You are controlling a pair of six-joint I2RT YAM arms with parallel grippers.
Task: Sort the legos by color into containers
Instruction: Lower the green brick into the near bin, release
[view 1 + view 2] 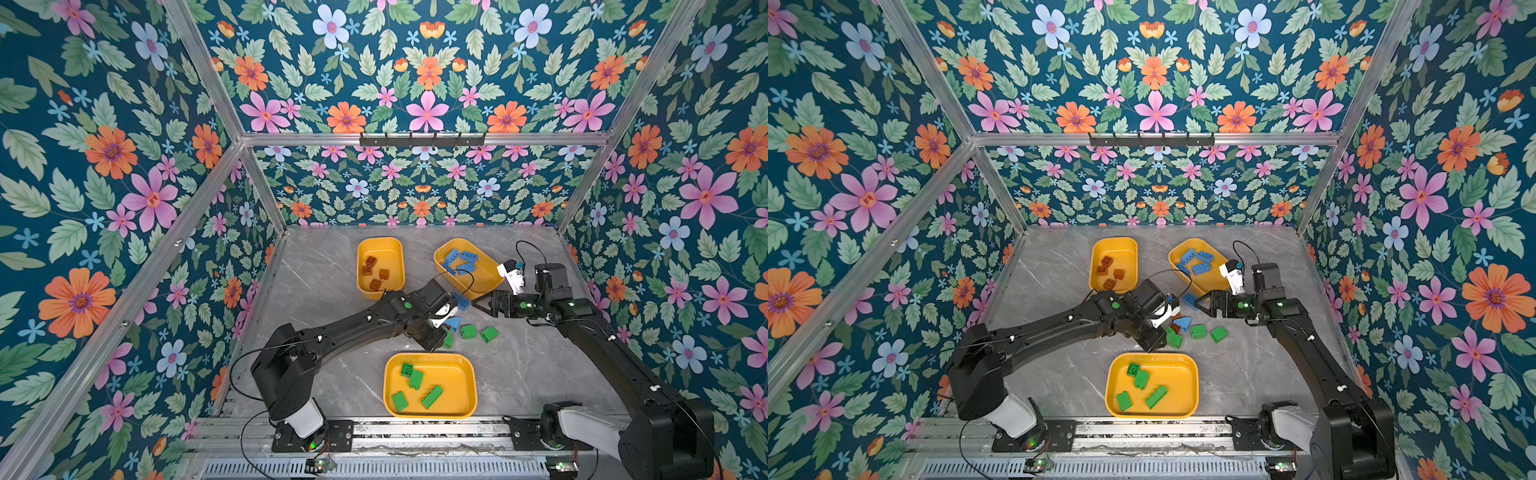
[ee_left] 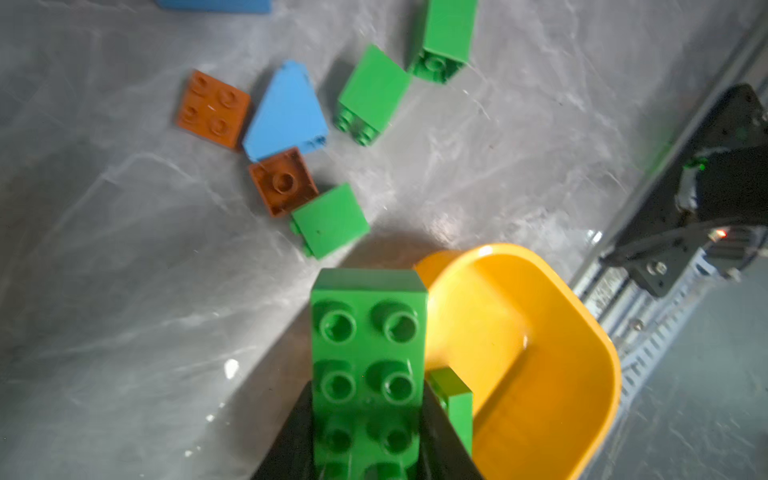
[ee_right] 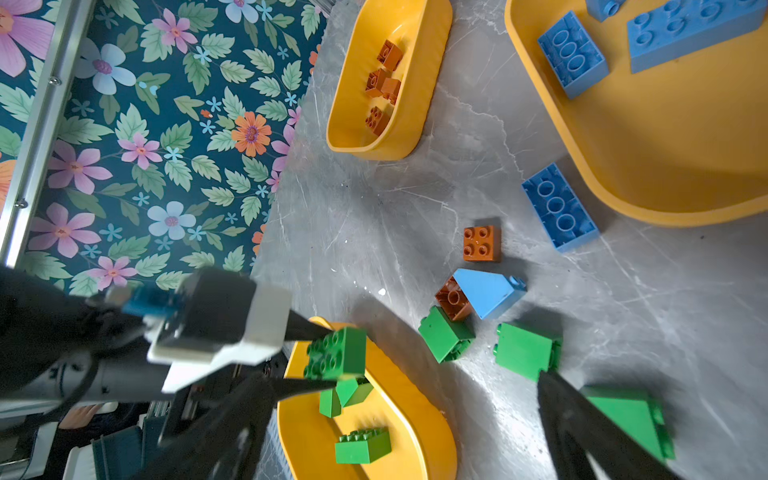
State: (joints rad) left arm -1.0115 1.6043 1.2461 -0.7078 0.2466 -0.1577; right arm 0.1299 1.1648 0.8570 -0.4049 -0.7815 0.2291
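Observation:
My left gripper (image 2: 368, 395) is shut on an oblong green lego (image 2: 369, 332), held above the table at the far rim of the near container (image 1: 457, 363), which holds several green legos. In both top views this gripper (image 1: 441, 337) (image 1: 1163, 337) sits beside the loose pile. That pile has green legos (image 1: 468, 331) (image 1: 489, 333), a light-blue sloped piece (image 1: 454, 322) and two reddish-brown ones (image 2: 212, 109) (image 2: 284, 181). My right gripper (image 1: 478, 303) (image 3: 399, 386) is open and empty, next to a loose blue lego (image 1: 462, 301).
Two more yellow containers stand at the back, one (image 1: 380, 245) with reddish-brown legos and one (image 1: 486, 282) with blue ones. The two arms nearly meet above the pile. A metal rail (image 1: 415, 432) runs along the front edge, and floral walls enclose the table.

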